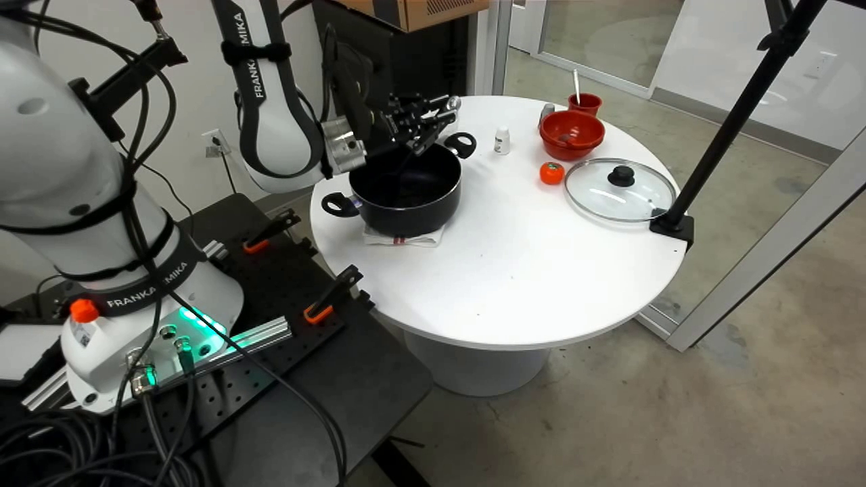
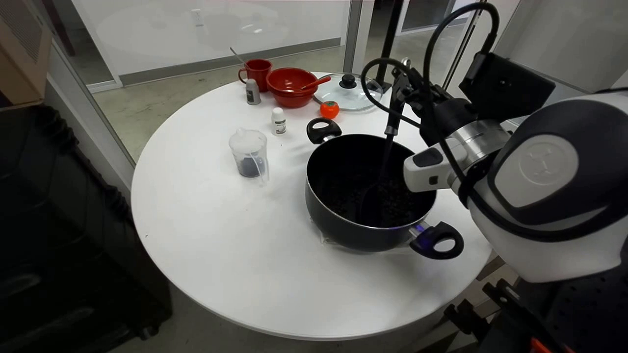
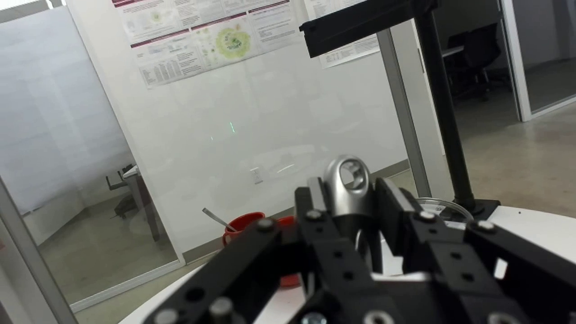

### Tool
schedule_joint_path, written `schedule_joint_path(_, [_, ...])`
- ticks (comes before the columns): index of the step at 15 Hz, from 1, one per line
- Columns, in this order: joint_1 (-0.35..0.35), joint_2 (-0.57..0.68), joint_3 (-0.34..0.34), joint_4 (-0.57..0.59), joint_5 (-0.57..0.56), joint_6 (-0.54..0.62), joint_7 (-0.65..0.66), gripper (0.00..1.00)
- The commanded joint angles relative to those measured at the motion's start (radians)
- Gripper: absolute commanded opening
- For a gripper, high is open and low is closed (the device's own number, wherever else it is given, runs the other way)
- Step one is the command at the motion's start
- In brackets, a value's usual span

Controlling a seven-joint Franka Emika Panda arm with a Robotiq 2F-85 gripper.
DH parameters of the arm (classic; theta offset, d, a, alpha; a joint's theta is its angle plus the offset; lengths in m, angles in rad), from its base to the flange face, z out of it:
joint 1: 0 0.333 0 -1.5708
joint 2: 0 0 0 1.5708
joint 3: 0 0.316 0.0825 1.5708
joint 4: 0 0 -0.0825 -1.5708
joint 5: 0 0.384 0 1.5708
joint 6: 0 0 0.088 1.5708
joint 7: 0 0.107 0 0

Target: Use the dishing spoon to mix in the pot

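Claw [image 3: 353, 198] clamped on the spoon [image 2: 388, 142] near the handle's top. Spoon runs down below the claw, head inside the pot [image 2: 348, 235]; whether it touches the base, cannot tell. Long axis steep, slightly tilted: silver end up, just above the claw, head down. Step in hand, judged: mixing. Next move likely calls for level circling, firm grip, shaft inside the rim.

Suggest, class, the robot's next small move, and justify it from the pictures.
I would probably sweep the dishing spoon gently sideways inside the pot: the gripper is closed on the spoon, which already reaches down into the pot, where small dark bits seem to lie.
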Motion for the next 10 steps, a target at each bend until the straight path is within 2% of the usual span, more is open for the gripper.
schedule_joint_path(1, [-0.002,-0.009,0.006,0.008,0.037,-0.031,0.031,0.08])
schedule_joint_path(10, [0.001,0.005,0.014,0.121,0.125,-0.032,0.044,0.08])
